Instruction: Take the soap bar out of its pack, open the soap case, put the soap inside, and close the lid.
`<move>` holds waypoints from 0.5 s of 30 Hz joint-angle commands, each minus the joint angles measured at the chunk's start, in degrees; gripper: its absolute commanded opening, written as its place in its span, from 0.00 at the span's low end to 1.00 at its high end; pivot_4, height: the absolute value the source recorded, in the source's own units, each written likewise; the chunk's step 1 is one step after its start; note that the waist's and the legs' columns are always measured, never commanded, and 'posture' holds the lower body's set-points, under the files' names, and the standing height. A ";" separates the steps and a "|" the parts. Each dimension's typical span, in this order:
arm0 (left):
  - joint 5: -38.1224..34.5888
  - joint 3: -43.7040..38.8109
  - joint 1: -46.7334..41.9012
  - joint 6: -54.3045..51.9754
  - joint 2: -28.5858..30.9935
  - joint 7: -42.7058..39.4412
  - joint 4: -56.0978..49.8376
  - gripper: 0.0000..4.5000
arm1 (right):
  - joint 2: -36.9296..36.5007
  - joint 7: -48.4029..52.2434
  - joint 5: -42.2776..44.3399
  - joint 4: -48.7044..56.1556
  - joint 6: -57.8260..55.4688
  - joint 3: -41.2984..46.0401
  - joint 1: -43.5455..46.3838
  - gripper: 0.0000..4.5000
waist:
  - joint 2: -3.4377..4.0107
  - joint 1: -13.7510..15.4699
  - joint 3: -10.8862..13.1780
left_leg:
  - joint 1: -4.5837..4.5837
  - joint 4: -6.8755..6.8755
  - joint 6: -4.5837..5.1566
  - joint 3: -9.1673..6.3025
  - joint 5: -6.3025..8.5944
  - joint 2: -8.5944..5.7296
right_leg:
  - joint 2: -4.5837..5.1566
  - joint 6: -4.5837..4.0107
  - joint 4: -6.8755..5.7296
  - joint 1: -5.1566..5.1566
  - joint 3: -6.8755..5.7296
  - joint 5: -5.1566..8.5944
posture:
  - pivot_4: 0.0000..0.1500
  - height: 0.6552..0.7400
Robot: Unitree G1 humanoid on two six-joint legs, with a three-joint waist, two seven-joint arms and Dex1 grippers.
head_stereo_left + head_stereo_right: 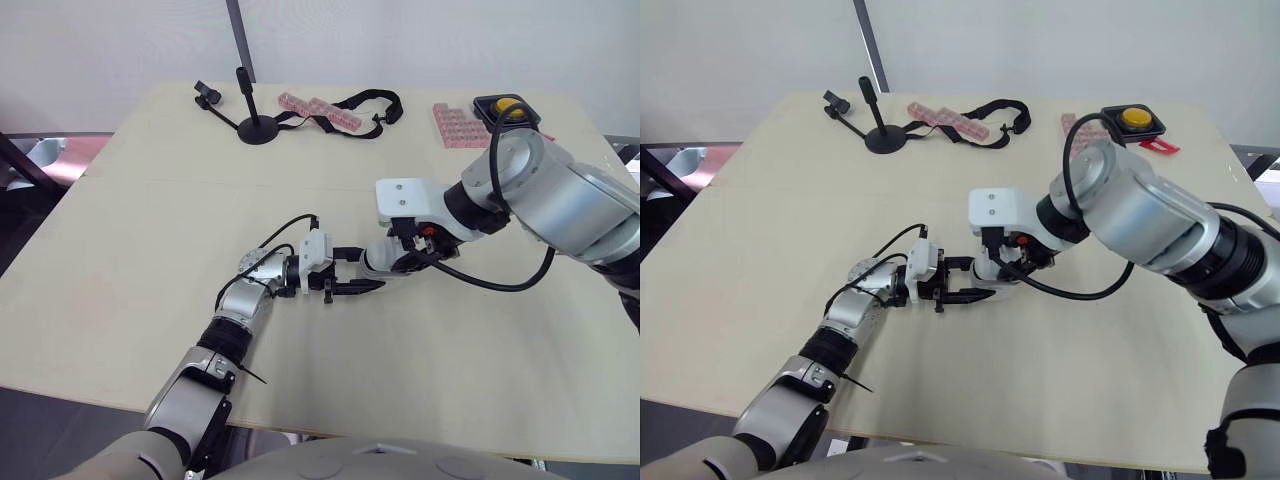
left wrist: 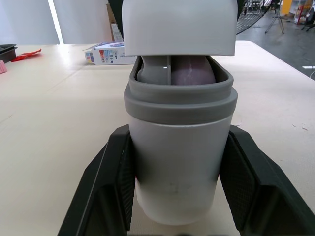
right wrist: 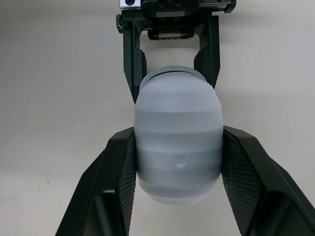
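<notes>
Soap case (image 2: 177, 167) sits mid-table (image 1: 150, 250), its body clamped between left gripper (image 1: 358, 270) pads pressed on both sides. Mouth is open, with purple soap (image 2: 193, 73) inside (left wrist view shows it past the grey rim). Lid (image 3: 178, 147) is pinched by right gripper (image 3: 178, 132), poised over the mouth and not seated. Table is bare around the pair. Printed box (image 2: 106, 53) lies beyond. Black stand (image 1: 255, 125), pink packs (image 1: 320, 110) and yellow button (image 1: 508, 107) sit at far edge, well apart.
</notes>
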State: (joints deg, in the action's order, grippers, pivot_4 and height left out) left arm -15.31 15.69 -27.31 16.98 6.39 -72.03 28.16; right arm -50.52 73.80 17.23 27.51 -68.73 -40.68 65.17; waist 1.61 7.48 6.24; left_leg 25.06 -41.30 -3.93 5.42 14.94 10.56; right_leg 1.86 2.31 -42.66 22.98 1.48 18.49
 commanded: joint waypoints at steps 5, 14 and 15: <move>0.63 -0.42 -0.41 0.08 -0.12 0.71 -0.12 0.41 | 1.01 -0.64 -0.14 0.14 -0.05 -1.55 0.98 0.43 | -0.05 0.01 -0.05 | -0.02 -0.01 0.00 0.00 0.00 0.00 | 0.00 0.00 -0.02 0.00 0.01 0.00 | 1.00 0.72; 0.67 -0.43 -0.40 0.01 -0.11 0.87 -0.24 0.41 | 1.50 -0.85 -0.37 -0.53 0.06 -2.76 1.19 0.43 | -0.13 0.00 -0.13 | -0.04 -0.02 0.00 0.01 0.00 0.00 | 0.01 0.00 -0.04 -0.01 0.01 0.00 | 1.00 0.72; 0.69 -0.41 -0.39 0.02 -0.11 0.88 -0.24 0.41 | 1.52 -0.91 -0.48 -0.68 0.16 -2.91 1.19 0.43 | -0.14 -0.01 -0.14 | -0.05 -0.02 -0.01 0.01 0.00 0.00 | 0.01 0.00 -0.05 -0.02 0.01 0.00 | 1.00 0.72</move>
State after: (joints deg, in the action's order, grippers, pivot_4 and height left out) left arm -15.07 15.64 -27.31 16.87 6.29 -71.71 28.19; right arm -49.43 73.04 17.13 27.09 -68.64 -42.32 66.26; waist 1.47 7.47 6.10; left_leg 25.01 -41.32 -3.94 5.43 14.94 10.56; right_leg 1.87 2.31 -42.71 22.96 1.50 18.49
